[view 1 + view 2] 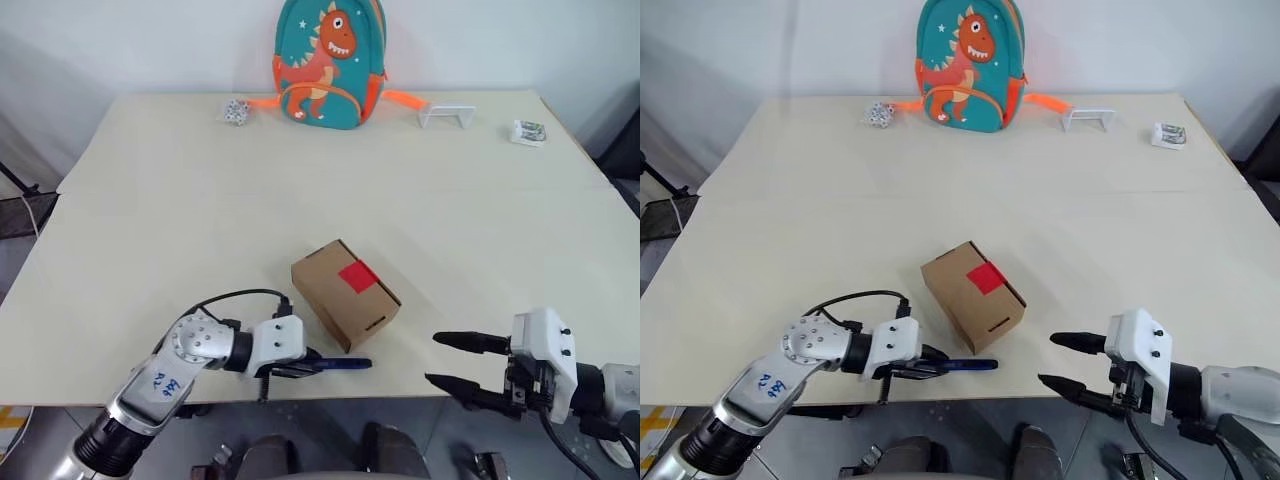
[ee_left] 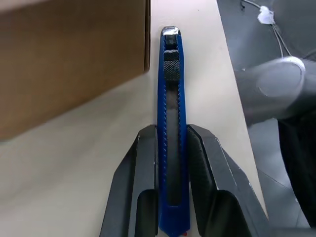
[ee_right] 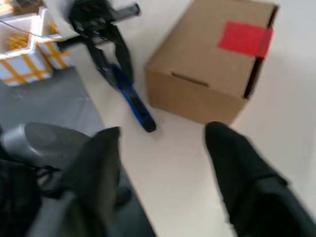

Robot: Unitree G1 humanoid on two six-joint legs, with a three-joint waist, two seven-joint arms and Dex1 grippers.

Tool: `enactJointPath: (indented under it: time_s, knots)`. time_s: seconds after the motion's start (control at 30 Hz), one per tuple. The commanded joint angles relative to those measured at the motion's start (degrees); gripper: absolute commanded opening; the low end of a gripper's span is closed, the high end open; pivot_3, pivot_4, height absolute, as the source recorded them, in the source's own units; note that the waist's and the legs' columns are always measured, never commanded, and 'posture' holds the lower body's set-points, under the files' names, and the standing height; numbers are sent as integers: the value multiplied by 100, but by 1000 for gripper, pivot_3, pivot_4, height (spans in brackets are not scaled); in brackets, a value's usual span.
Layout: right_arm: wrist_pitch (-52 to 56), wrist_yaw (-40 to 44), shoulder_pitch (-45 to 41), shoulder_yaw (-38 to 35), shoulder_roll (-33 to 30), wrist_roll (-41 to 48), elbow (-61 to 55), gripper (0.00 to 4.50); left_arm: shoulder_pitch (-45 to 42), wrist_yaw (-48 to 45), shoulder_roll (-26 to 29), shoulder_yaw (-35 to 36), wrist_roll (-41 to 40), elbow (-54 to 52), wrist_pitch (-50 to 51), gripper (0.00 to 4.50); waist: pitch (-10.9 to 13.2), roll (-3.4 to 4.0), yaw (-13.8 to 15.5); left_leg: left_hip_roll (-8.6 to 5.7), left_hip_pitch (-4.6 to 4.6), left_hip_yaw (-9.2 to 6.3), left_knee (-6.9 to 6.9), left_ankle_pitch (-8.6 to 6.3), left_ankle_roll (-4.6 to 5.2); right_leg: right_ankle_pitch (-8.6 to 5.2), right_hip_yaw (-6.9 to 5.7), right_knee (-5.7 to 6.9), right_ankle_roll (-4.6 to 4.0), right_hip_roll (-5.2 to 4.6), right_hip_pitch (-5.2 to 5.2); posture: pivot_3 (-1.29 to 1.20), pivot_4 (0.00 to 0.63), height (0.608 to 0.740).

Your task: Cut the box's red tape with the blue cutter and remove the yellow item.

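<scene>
**Cutter gripped at the table edge, box still sealed**

The left gripper [image 1: 300,369] has its black fingers [image 2: 143,163] closed on the slim bright blue pen-shaped cutter [image 1: 340,365], which lies flat along the near edge of the pale wooden table [image 1: 150,230] with its metal tip pointing towards the right arm; the risk I see is that the grip sits far back on the handle, so the blade end could swing or slip when pressed, and a cutter this close to the edge could drop to the floor if the hold loosens; the small brown cardboard box [image 1: 345,292] stands just beyond the cutter, unheld, so it may slide or turn under the blade unless braced; its flaps are shut and the bright red square of tape [image 1: 357,276] lies intact across the top seam, so whatever is inside is hidden; the right gripper [image 1: 455,362] hovers off the table edge, well to the right of the box, its fingers [image 3: 237,158] apart and holding nothing; braced too late, the cut could skid off the tape.
</scene>
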Motion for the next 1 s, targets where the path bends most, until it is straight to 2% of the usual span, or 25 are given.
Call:
enactJointPath:
  time_s: [0.03, 0.17, 0.33, 0.47, 0.7, 1.0]
  knots:
    - [316, -257, -72, 152, -141, 33, -354, 1453, 20, 58, 5, -353, 71, -252, 409, 474, -1, -2, 13, 0, 0, -4, 0, 0, 0, 0, 0, 0, 0, 0, 0, 0, 150, 740]
    - [719, -673, -595, 821, -182, 24, -489, 41, -90, 113, -17, -574, 48, -461, 826, 474, -4, -7, -9, 0, 0, -6, 0, 0, 0, -1, -1, 1, -3, 0, 0, 0, 150, 740]
    - [987, -845, -1071, 1416, -207, -62, -441, 41, -225, 273, -103, -756, 40, -570, 1188, 474, -4, -8, 11, 0, -4, -11, 1, 0, 0, -3, -3, -2, -6, 0, -1, 0, 150, 740]
    - [1163, -751, -1603, 2264, -326, -421, -146, 41, -440, 504, -271, -901, 97, -546, 1577, 474, -5, -11, 15, -3, -5, -9, 9, -1, 4, -3, -1, -5, -6, 0, 4, 0, 150, 740]
    - [1158, -740, -2057, 3070, -256, -955, 231, 41, -557, 657, -321, -991, 63, -608, 1794, 474, -8, -15, 16, -2, -6, -12, 15, -2, 8, -3, -2, -2, -7, 0, 6, 0, 150, 740]
    - [1159, -647, -2270, 3368, -188, -1283, 638, 41, -589, 712, -234, -1000, 51, -644, 1845, 474, -10, -18, 11, -2, -5, -11, 23, -2, 8, -2, -2, 0, -8, 0, 8, 0, 150, 740]
